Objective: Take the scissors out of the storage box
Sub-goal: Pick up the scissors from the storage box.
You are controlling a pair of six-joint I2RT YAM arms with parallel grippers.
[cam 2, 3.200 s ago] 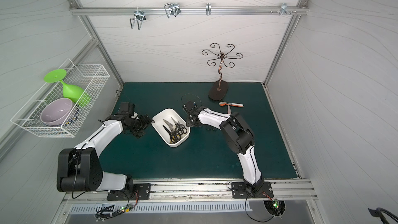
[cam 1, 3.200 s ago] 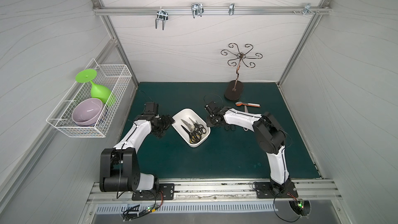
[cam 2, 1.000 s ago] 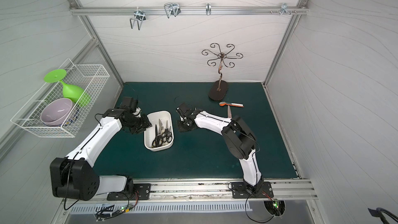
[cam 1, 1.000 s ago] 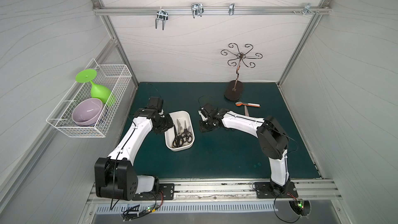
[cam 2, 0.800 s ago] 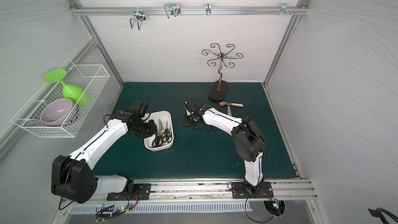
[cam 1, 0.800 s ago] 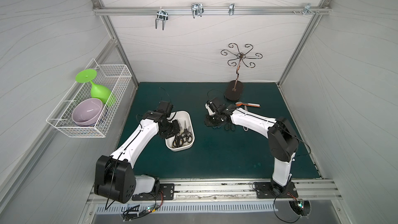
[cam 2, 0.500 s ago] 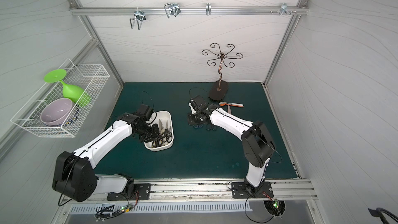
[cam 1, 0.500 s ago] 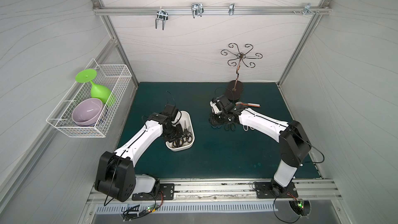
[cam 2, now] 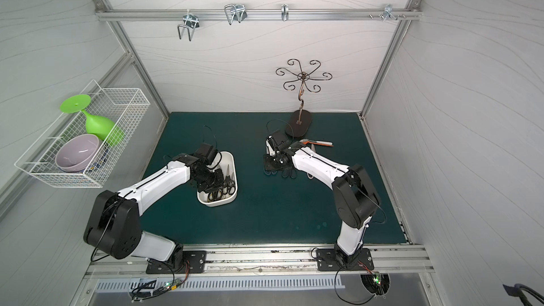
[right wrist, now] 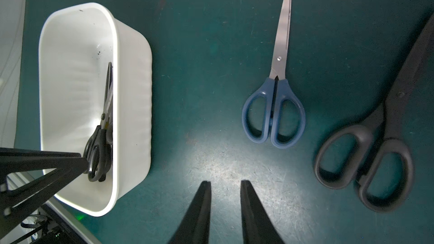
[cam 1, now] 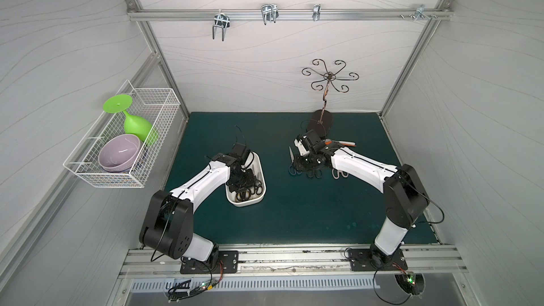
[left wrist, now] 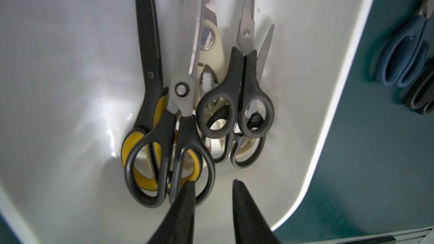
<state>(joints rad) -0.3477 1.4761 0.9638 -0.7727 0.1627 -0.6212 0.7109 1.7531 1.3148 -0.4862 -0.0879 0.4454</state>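
Scissors (left wrist: 180, 90) lie lengthwise in the storage box (left wrist: 305, 66), handles toward the left pincer (left wrist: 212, 181), parted and empty like the right pincer (right wrist: 225, 181).

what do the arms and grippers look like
The left arm and right arm have white links, bulky black joints and thin black cables looping alongside. The left gripper and right gripper have slim black fingers tapering to points.

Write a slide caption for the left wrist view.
Left gripper, jaws apart and empty, over scissors piled in the white storage box; blue pair outside on the mat.
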